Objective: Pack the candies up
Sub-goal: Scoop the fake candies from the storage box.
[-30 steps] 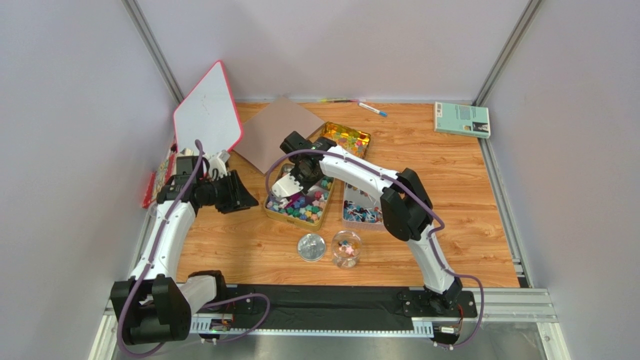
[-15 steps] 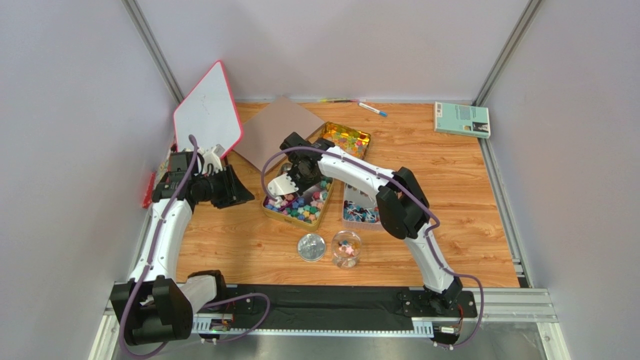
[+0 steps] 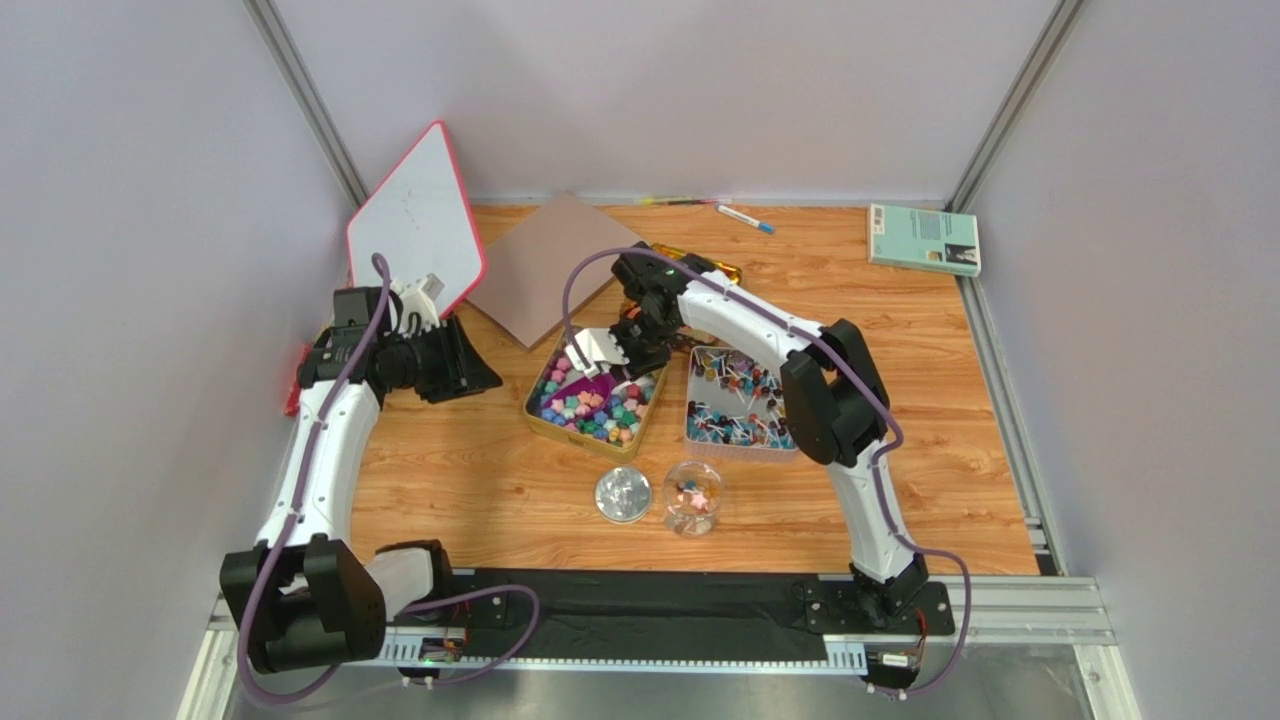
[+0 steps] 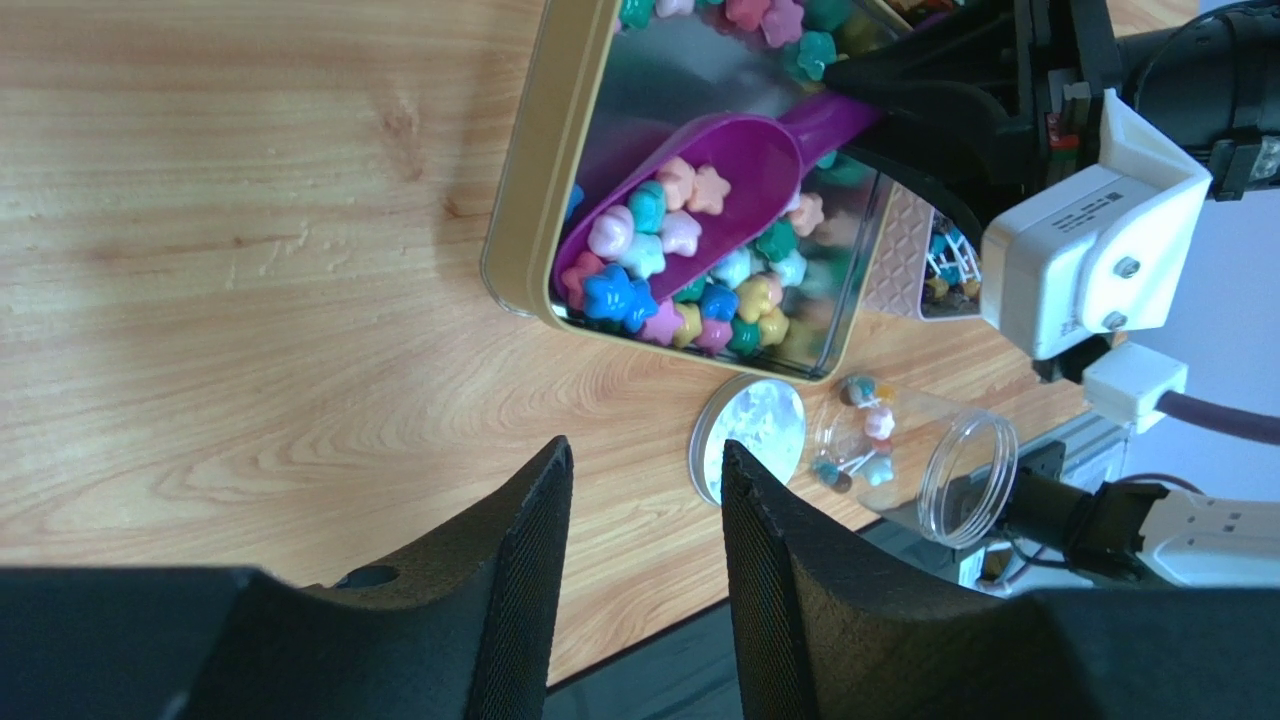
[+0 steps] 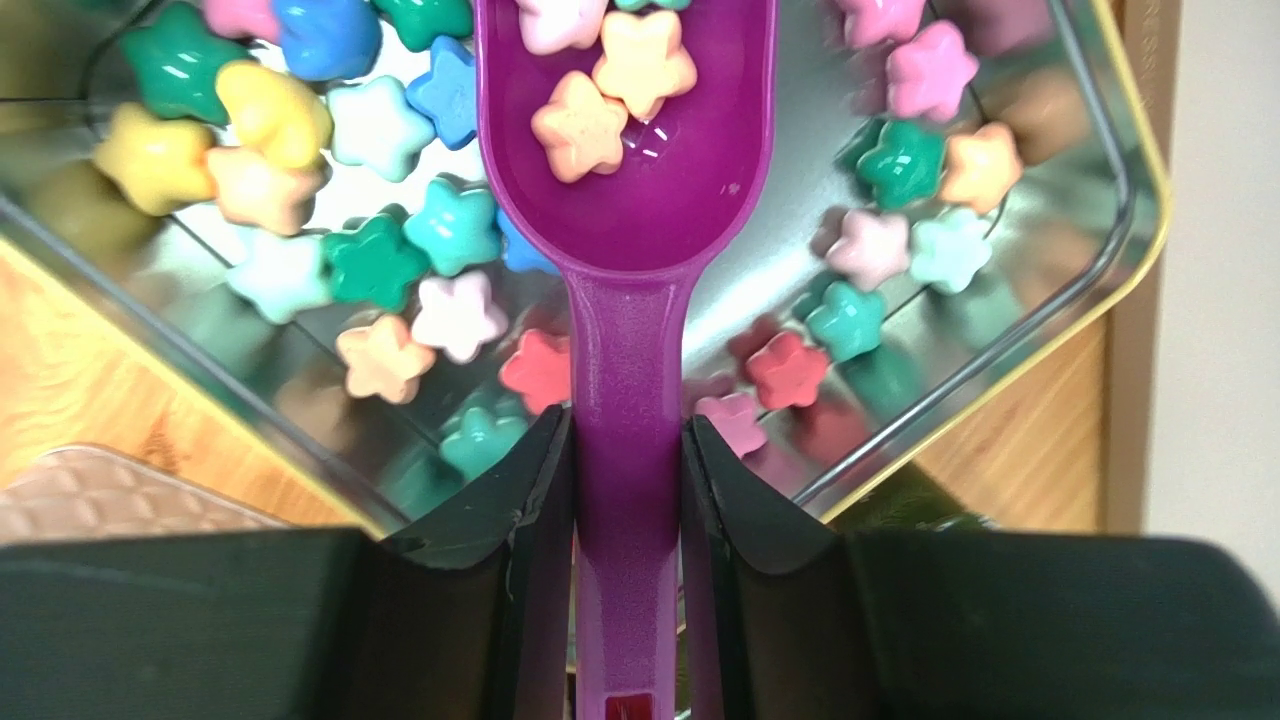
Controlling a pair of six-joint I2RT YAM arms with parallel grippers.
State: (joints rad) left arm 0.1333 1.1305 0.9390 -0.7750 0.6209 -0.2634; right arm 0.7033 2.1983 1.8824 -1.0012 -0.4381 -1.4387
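The gold tin (image 4: pixel 519 195) holds most of the star candies (image 5: pixel 368 258); the clear jar (image 3: pixel 693 498) in front of it has only a few, so packing looks barely begun. The right gripper (image 5: pixel 627 435) clamps the loaded purple scoop (image 5: pixel 676 180) over the tin; the left gripper (image 4: pixel 639 465), left of it, gapes empty.

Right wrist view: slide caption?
Right gripper clamps a purple scoop holding star candies above the metal tin.

Purple scoop (image 5: pixel 631 195); pastel candies (image 5: pixel 371 258); gold tin (image 4: pixel 529 165).
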